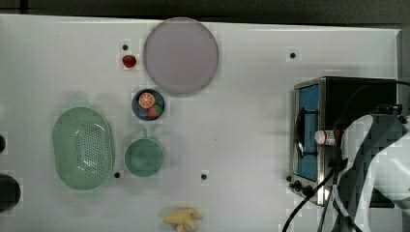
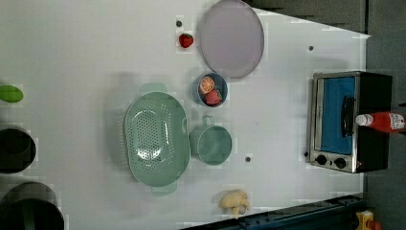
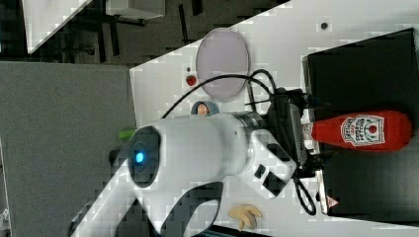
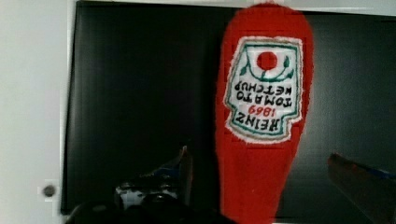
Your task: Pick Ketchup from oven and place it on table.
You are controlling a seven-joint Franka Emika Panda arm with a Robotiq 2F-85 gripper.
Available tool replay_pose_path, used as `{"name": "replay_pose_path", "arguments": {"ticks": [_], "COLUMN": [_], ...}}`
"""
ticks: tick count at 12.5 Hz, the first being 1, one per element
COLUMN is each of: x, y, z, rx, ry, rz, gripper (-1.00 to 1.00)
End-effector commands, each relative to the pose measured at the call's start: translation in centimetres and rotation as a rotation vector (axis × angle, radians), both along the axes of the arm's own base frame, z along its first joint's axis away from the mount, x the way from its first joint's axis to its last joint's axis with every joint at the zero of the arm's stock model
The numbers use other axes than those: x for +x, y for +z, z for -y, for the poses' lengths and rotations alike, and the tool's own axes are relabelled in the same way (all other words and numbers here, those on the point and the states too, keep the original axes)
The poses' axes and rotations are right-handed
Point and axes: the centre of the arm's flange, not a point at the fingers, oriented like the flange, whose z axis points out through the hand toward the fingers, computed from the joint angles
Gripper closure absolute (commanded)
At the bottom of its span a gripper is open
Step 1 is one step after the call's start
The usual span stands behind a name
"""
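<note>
Fingers (image 4: 184, 170) stand spread wide, one on each side of the Ketchup (image 4: 264, 116) in the wrist view, with nothing pinched between them; the gripper (image 4: 268, 175) hovers over the bottle's neck end. We note the Ketchup lies on its side on the black top of the oven (image 3: 365, 69), not inside it, its white cap pointing over the front edge toward the handle, its rounded base toward the back. In the top view the bottle sits at the top view's right, cap (image 1: 321, 137) just past the oven's front frame, the arm covering most of the body. For the step in hand, the grasp, we judge it best to lower straight down until the fingers bracket the narrow red neck, keep the bottle centred between them, then close slowly; an off-centre close may roll the round body across the smooth top. The table (image 1: 241, 121) has bare space near the oven for placing.
</note>
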Motion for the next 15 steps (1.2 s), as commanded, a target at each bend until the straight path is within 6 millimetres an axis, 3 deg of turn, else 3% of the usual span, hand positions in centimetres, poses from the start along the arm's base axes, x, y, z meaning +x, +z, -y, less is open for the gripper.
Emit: {"name": "replay_pose_path", "arguments": {"ticks": [1,8,9,10,12,13,15], "x": [-0.9,-0.5,-0.4,-0.6,-0.5,-0.3,1.7], "y": [-0.4,-4.7,-4.7,-4.9,-4.3,-3.9,-0.2], "z": [1.8,3.0,3.0,3.2,3.3,3.1,0.9], "rx": [-0.001,-0.001,-0.001,0.0,-0.004,-0.005,0.011], "ry": [-0.029,-0.081,-0.08,-0.084,-0.083,-0.08,-0.029], "rz": [0.028,0.039,0.04,0.036,0.046,0.053,0.08], "gripper": [-1.0,-1.0,-0.95,-0.68,-0.2,-0.2,-0.2]}}
